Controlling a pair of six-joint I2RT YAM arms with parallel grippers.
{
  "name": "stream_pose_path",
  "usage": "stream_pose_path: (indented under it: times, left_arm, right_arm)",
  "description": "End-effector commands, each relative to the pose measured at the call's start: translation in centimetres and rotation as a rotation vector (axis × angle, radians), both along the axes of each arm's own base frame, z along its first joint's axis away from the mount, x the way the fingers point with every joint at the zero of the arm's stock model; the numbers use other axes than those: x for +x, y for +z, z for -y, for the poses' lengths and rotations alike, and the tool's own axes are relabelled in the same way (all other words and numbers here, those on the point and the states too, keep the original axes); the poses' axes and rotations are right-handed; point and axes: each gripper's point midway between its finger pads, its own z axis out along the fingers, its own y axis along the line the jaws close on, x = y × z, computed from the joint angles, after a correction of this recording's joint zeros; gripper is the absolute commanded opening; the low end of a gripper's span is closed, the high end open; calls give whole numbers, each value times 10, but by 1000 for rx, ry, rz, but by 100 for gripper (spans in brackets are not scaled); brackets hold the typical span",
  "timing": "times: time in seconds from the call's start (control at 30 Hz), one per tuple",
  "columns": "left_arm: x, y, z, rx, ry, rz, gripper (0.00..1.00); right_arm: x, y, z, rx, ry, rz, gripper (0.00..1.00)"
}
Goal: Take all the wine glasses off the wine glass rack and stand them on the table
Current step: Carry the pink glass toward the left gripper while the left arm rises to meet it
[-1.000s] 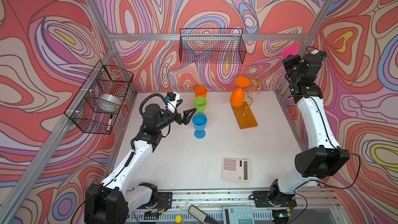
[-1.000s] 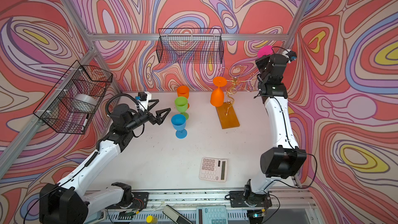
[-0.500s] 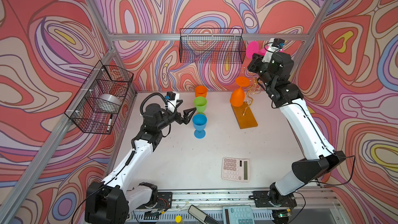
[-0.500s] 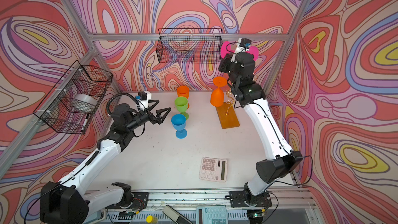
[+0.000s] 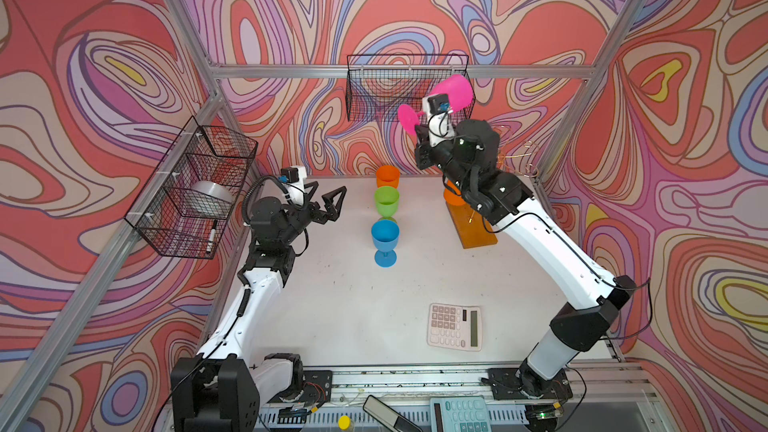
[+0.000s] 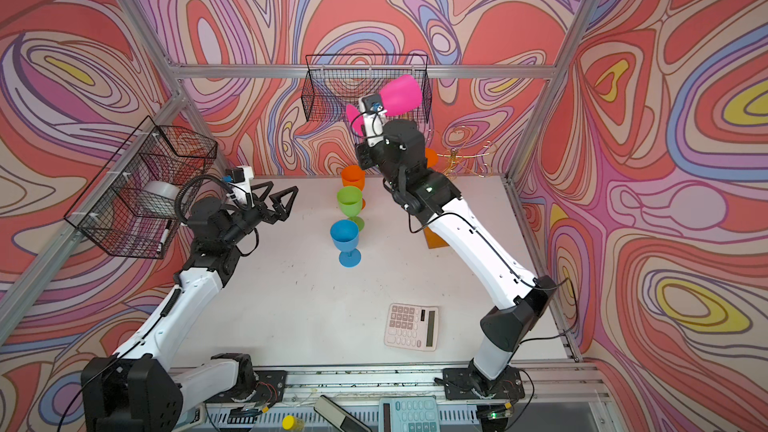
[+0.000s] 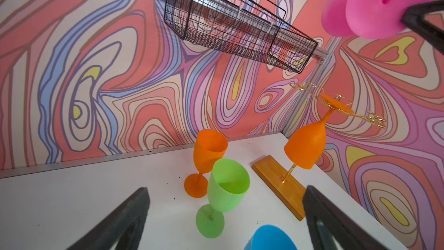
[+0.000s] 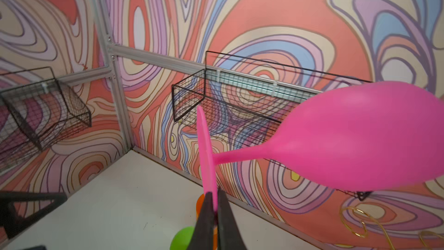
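My right gripper [image 8: 213,194] is shut on the edge of the foot of a pink wine glass [image 8: 360,140], which lies sideways high in the air. In both top views the glass [image 5: 453,93] [image 6: 399,95] is in front of the back wire basket, left of the wine glass rack [image 5: 473,226]. The rack's gold arms [image 7: 336,102] carry an orange glass [image 7: 305,145] hanging bowl down over the amber base [image 7: 281,183]. My left gripper [image 5: 328,193] [image 7: 227,189] hovers open and empty over the table's left side, facing the standing glasses.
Orange [image 5: 387,176], green [image 5: 386,201] and blue [image 5: 385,234] glasses stand in a row mid-table. A calculator [image 5: 455,326] lies near the front. One black wire basket [image 5: 407,85] hangs on the back wall, another [image 5: 195,184] on the left wall.
My right arm has swung from the right rear corner to the left with the pink glass, away from the rack. The left arm has moved a little to the left.
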Motion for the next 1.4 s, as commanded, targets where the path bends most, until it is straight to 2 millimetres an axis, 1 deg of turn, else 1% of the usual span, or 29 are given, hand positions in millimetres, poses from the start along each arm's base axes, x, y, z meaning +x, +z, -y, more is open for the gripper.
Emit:
stream_pose_path:
  times: [0.0,0.13,0.27,0.37,0.5,0.57,0.6,0.63,0.7,0.77,1.0,1.07,1.23,1.27,1.33,1.37]
  left_arm:
    - [0,17,-18,-57,56,36,100]
    - [6,18,-45,-100,158,6,100]
    - [8,21,-73,-149,252,-13,100]
    - [8,23,-86,-180,293,-32,99]
    - [8,26,-94,-247,310,-58,96]
    - [9,27,-97,-294,315,-76,94]
    - [10,27,-98,-315,315,-88,93]
    - [10,30,-100,-338,311,-99,92]
    - [11,32,-103,-378,322,-128,90]
    - [12,30,-106,-407,340,-173,88]
    - [25,3,-107,-525,373,-408,79]
    - [27,-4,-105,-548,380,-480,77]
    - [30,-13,-92,-638,342,-624,70]
    - [29,-16,-90,-654,336,-650,69]
    - [26,-19,-83,-677,320,-685,69]
    - [26,-17,-81,-675,313,-683,69]
  right_arm:
    - [-12,-16,-34,-161,56,64,0]
    - [-27,-35,-61,-200,145,54,0]
    - [-38,-54,-80,-229,217,41,0]
    - [-47,-66,-94,-266,273,46,0]
    - [-57,-82,-111,-333,326,62,0]
    - [-60,-88,-115,-365,336,77,0]
    - [-57,-104,-122,-396,344,64,0]
    - [-56,-111,-124,-420,345,64,0]
    - [-56,-123,-128,-454,352,67,0]
    - [-56,-132,-131,-484,358,79,0]
    - [-49,-169,-137,-625,310,164,0]
    - [-50,-173,-141,-643,296,205,0]
    - [-48,-166,-145,-628,254,307,0]
    - [-47,-167,-146,-636,249,323,0]
    - [-44,-167,-148,-638,231,354,0]
    - [-43,-169,-149,-639,227,363,0]
